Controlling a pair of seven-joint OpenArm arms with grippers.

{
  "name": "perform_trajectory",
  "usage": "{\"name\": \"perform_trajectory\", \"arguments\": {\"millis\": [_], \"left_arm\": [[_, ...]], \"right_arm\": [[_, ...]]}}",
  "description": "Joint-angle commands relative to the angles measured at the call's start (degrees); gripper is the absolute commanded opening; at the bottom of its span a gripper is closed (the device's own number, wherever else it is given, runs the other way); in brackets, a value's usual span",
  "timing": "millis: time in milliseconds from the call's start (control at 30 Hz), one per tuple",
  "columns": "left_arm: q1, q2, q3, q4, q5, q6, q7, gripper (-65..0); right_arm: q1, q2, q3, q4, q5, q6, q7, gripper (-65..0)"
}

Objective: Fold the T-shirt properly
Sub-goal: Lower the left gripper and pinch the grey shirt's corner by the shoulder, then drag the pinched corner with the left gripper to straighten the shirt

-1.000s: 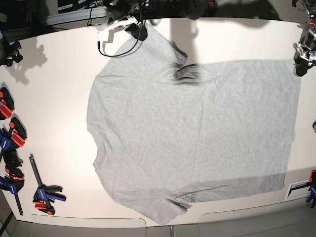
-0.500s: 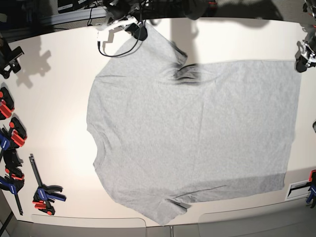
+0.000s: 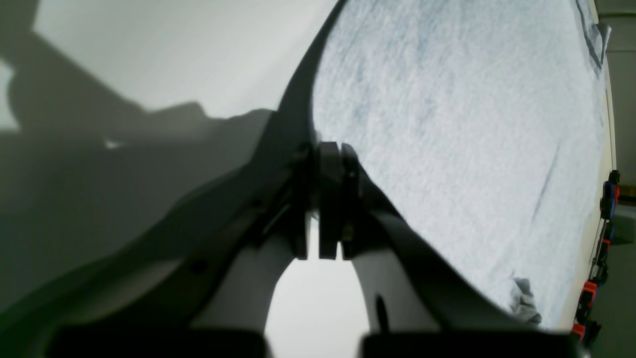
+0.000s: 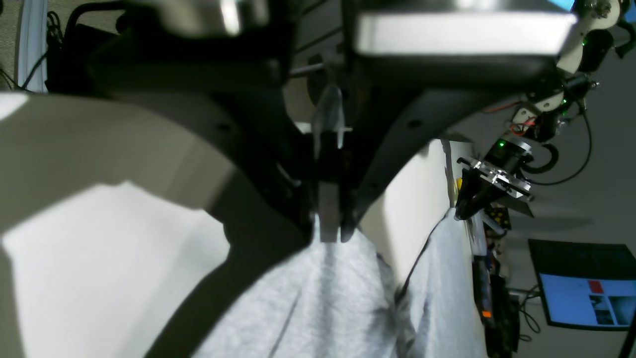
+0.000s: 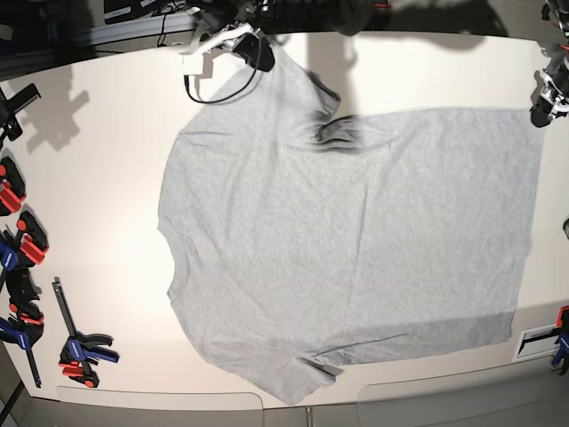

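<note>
The light grey T-shirt point(image 5: 356, 240) lies spread on the white table point(image 5: 89, 178), plain side up, with its sleeves toward the left and its hem on the right. My right gripper point(image 5: 258, 52) at the far edge is shut on the upper sleeve. In the right wrist view the cloth point(image 4: 323, 308) rises into its closed fingertips point(image 4: 329, 233). My left gripper point(image 5: 544, 108) is shut above the hem's far right corner. In the left wrist view its tips point(image 3: 330, 149) hang above the shirt point(image 3: 447, 124) at that corner.
Several red, blue and black clamps point(image 5: 80, 347) line the table's left edge, and others point(image 5: 560, 342) lie at the lower right. A black cable point(image 5: 209, 89) loops near the right gripper. A monitor point(image 4: 586, 283) stands beyond the table.
My right gripper has moved slightly up and to the right, drawing the sleeve with it. The left gripper has closed above the hem corner.
</note>
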Motion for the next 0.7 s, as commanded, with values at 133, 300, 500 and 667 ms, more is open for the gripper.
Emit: {"name": "perform_trajectory", "arguments": {"millis": [133, 300, 500, 667], "left_arm": [[2.1, -1.6, -1.2, 1.4, -3.2, -3.5, 0.2, -65.0], [7.7, -1.6, -4.7, 5.0, -5.5, -3.7, 0.8, -65.0], [15.4, -1.3, -11.5, 11.8, -6.1, -3.7, 1.0, -65.0], [21.5, -1.3, -14.3, 16.9, -7.0, -3.7, 1.2, -65.0]], "right_arm": [[-3.7, -0.1, 0.5, 6.1, -1.0, 1.5, 0.0, -65.0], [-7.4, 0.2, 0.7, 13.2, -5.1, 1.5, -0.5, -65.0], [-12.8, 0.2, 0.7, 18.8, -6.3, 1.5, -1.6, -65.0], [-18.0, 0.2, 0.8, 20.7, -6.4, 1.5, -2.1, -65.0]]}}
